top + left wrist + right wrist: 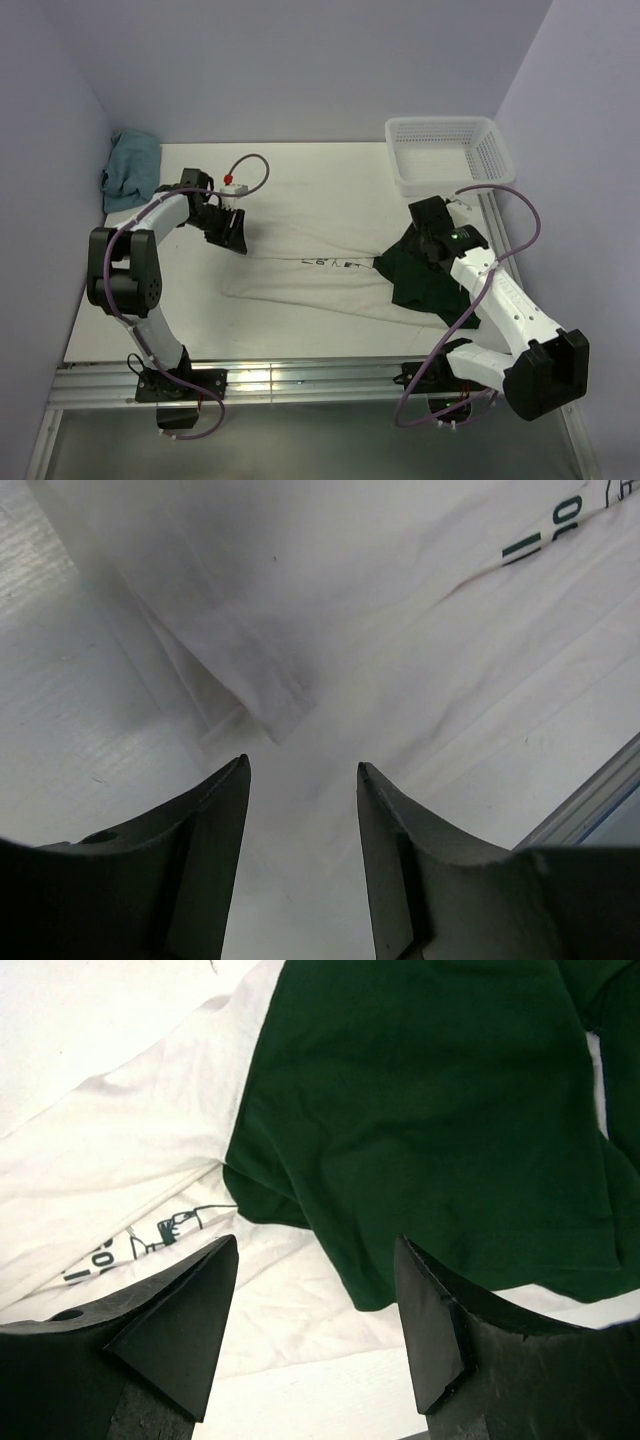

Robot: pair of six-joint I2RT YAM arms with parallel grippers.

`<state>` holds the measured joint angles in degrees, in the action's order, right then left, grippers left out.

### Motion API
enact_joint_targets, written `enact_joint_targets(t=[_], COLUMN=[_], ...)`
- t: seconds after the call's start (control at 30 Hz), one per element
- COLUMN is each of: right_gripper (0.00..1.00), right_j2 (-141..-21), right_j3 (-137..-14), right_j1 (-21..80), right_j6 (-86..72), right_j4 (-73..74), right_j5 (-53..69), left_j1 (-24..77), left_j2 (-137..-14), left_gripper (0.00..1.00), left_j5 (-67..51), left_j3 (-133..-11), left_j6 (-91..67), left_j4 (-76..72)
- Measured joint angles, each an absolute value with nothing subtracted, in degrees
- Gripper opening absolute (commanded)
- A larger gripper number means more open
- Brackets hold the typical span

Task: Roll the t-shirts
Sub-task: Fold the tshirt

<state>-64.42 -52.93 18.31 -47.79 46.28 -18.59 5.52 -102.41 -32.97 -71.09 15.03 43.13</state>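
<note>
Both arms bend over the tee (330,290): left gripper (233,234) above its white end, right gripper (424,238) above its green end, both jaws spread, empty.

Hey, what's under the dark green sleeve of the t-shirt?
The dark green sleeve lies on the cream body of the t-shirt, whose dark print shows just past its edge. What sits directly beneath the green is covered.

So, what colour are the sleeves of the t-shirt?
Dark green. The sleeves show best in the right wrist view.
</note>
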Motion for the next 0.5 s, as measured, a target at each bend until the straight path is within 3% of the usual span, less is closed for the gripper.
enact_joint_targets(t=[0.5], right_gripper=[0.70], right_j2=[-61.4], right_j3=[-47.5], right_j1=[23.5], right_j6=[-51.6], right_j4=[46.0], right_j5=[-18.5], left_j1=[6.8], left_j2=[-106.0], left_gripper=[0.47], left_j5=[-31.6], left_j3=[-71.0], left_j6=[10.7], left_j4=[38.2])
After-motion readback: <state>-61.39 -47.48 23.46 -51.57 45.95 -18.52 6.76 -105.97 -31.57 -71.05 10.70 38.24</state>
